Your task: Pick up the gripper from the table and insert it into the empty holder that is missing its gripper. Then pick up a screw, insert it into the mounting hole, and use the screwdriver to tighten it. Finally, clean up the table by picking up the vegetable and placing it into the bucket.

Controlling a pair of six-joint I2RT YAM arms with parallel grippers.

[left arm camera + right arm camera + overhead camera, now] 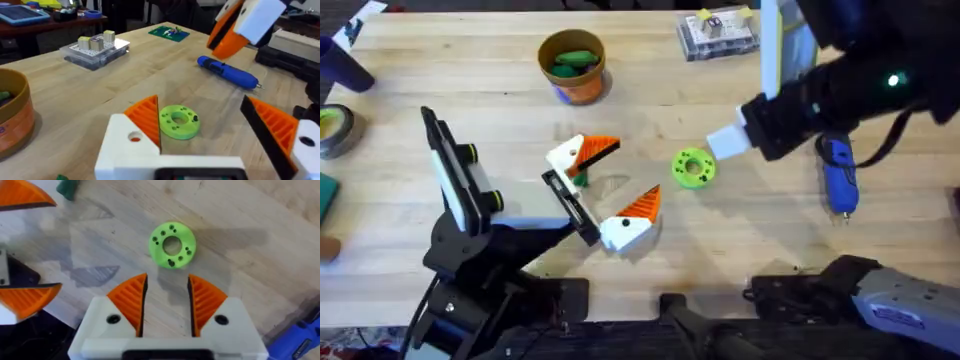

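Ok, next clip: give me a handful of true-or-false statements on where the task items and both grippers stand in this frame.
1. The screwdriver lies flat on the table, held by no gripper. True.
2. The bucket is empty. False: something green already lies inside it.
3. The green ring is clamped between the right gripper's fingers. False: the ring lies on the table ahead of the open fingers, untouched.
4. The left gripper is open, its fingers spread wide. True.
5. The clear box sits beside the bucket, touching it. False: it sits well apart, near the far edge of the table.
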